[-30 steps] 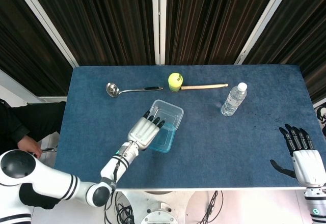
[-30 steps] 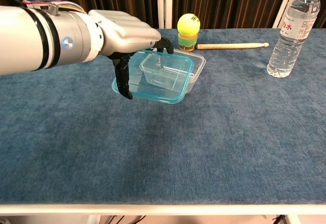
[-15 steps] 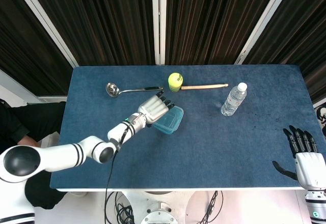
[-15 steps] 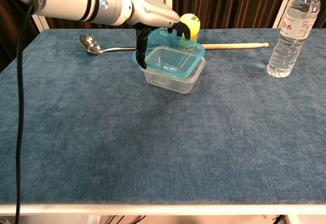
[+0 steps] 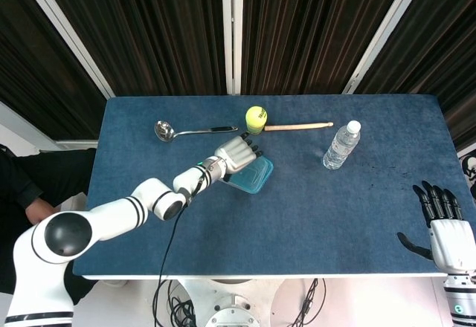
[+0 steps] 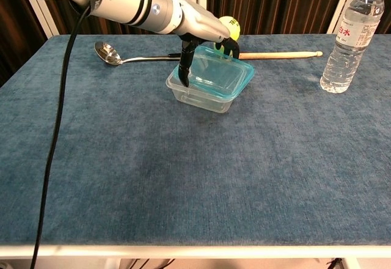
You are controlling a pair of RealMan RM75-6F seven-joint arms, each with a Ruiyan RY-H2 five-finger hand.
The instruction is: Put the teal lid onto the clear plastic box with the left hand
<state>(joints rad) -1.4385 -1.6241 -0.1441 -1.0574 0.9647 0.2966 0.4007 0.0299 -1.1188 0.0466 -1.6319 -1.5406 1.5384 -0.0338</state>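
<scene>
The teal lid (image 6: 220, 73) lies on top of the clear plastic box (image 6: 198, 96), shifted a little to the right so its right edge overhangs. My left hand (image 6: 198, 29) grips the lid, thumb down along its left edge and fingers over its far side. From the head view the lid (image 5: 254, 176) covers nearly all of the box, with the left hand (image 5: 236, 152) at its far-left corner. My right hand (image 5: 445, 230) hovers open at the table's near right corner, fingers spread, holding nothing.
A metal ladle (image 5: 172, 131) lies at the far left of the blue table (image 5: 357, 208). A yellow ball (image 6: 227, 27) and a wooden stick (image 6: 281, 54) sit just behind the box. A water bottle (image 6: 349, 40) stands at the far right.
The left hand has carried the lid from the near-left side of the box up and over it, and the lid now rests on the box. The right hand has barely moved.
</scene>
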